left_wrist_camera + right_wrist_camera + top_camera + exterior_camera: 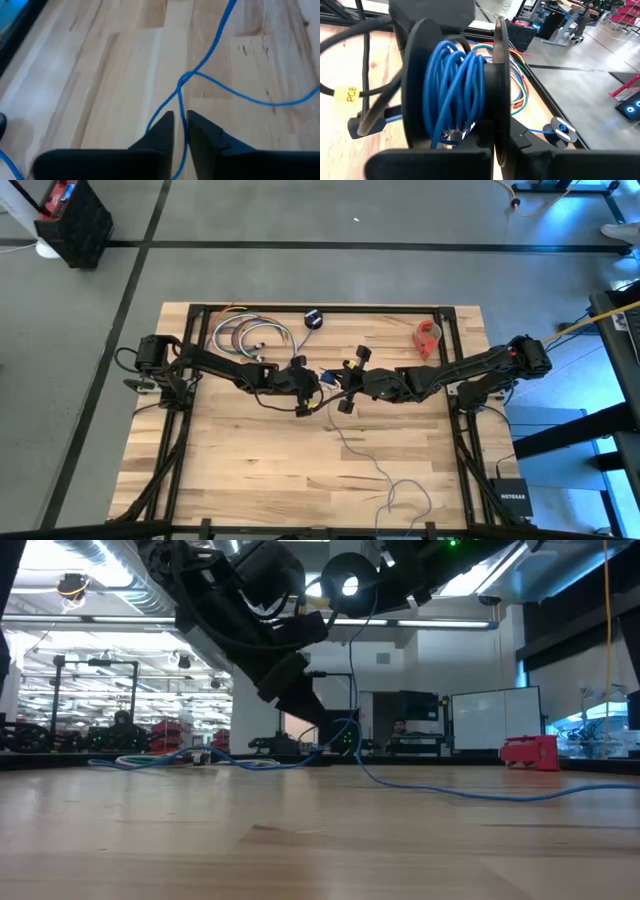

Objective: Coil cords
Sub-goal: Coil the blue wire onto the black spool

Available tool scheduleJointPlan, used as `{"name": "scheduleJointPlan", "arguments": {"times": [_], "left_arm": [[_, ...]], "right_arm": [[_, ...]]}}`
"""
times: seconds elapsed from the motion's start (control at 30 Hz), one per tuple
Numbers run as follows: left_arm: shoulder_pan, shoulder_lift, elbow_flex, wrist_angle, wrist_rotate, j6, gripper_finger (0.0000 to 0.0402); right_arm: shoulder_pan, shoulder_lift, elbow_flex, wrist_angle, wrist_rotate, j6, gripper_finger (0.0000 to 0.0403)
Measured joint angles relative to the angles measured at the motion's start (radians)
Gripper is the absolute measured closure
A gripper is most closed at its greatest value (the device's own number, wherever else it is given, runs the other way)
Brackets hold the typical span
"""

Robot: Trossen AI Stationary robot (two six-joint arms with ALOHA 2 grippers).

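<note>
Cord-coiling work, roughly at its midpoint by the look of things, on a wooden counter (400, 470) seen from above, with two dark arms meeting near its middle. The right claw (348, 385) is clenched on a black spool (455, 85), and the right wrist view shows many turns of thin blue cord (452, 90) already wound between the spool's two round flanges. That wound portion is what counts as done.

The left claw (180, 125) sits just beside the spool, its two dark fingers drawn nearly together around a strand of the same cord (182, 97), which runs up between them and crosses itself in a small loop just beyond the tips (whether the fingers are truly pinching it or only guiding it, I cannot tell).

What is left: a long loose tail (375, 465) trails from the claws toward the counter's near edge, ending in an untidy loop there. My judgement is that this slack must be fed onto the spool.

A bundle of multicoloured cables (250, 335), a red object (428, 337) and a second small black spool (313, 319) lie on the counter's far part.
</note>
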Motion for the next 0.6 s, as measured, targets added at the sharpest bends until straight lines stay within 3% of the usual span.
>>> {"name": "scheduleJointPlan", "arguments": {"times": [0.1, 0.2, 0.4, 0.6], "left_arm": [[0.000, -0.002, 0.000, 0.015, 0.000, 0.000, 0.0394], [0.000, -0.002, 0.000, 0.024, -0.026, 0.000, 0.0394], [-0.014, -0.078, 0.000, -0.066, -0.199, -0.028, 0.0399], [-0.081, -0.232, 0.000, -0.192, -0.352, -0.065, 0.0400]], "right_arm": [[0.000, 0.000, 0.000, -0.008, 0.000, 0.000, 0.0398], [0.001, 0.000, 0.000, -0.007, 0.013, 0.000, 0.0398], [0.008, -0.047, 0.000, -0.053, 0.058, -0.001, 0.0398], [0.046, -0.181, 0.000, -0.152, 0.171, -0.011, 0.0398]]}}
